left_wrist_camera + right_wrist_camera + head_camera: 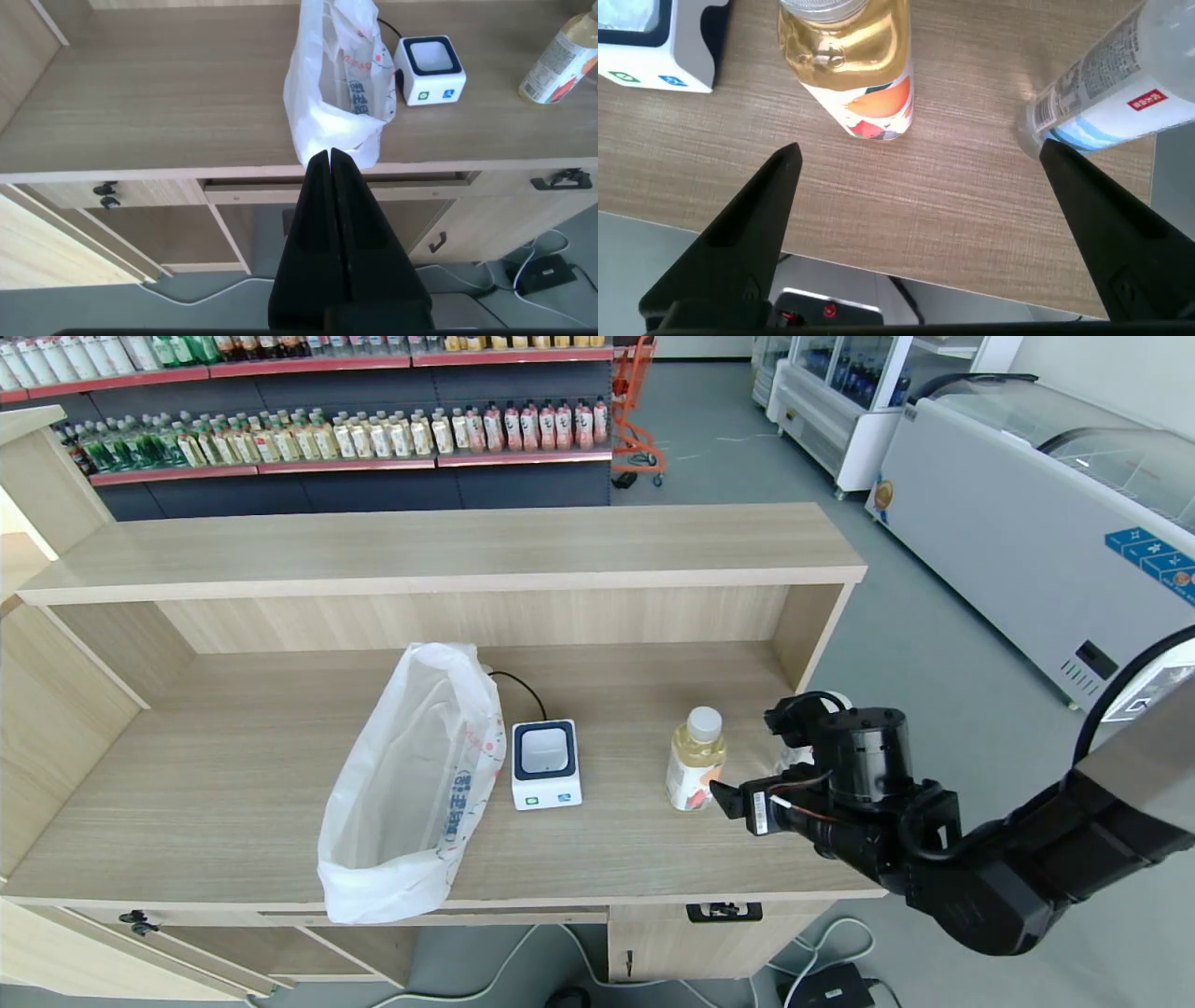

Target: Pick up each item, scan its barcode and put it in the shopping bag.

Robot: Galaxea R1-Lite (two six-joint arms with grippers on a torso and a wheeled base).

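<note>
A light wooden counter (233, 756) carries everything, and the small white square barcode scanner with a dark window on top (546, 763) serves as the reference point. Well to the scanner's left and off the counter's front edge, the left gripper (332, 173) hangs with its two black fingers pressed flat together, with nothing between them. Just beside the scanner on its left lies the white, thin plastic shopping bag (411, 784). Its mouth gapes open, and its near end droops slightly over the counter's front edge. A thin black cable (523, 686) curves away from the scanner's back.

Near the scanner on its right, apart from it, a clear plastic bottle of yellow drink with a white cap and an orange-and-white label (695, 761) stands upright. Further right of the scanner, just beyond this bottle, the right gripper (744, 754) sits low over the counter. Its black fingers are spread wide and grip nothing. The yellow bottle stands ahead of the gap, not within it. Farthest from the scanner, a second clear bottle with a white-and-blue label (1120, 84) sits close by one finger of that gripper.
</note>
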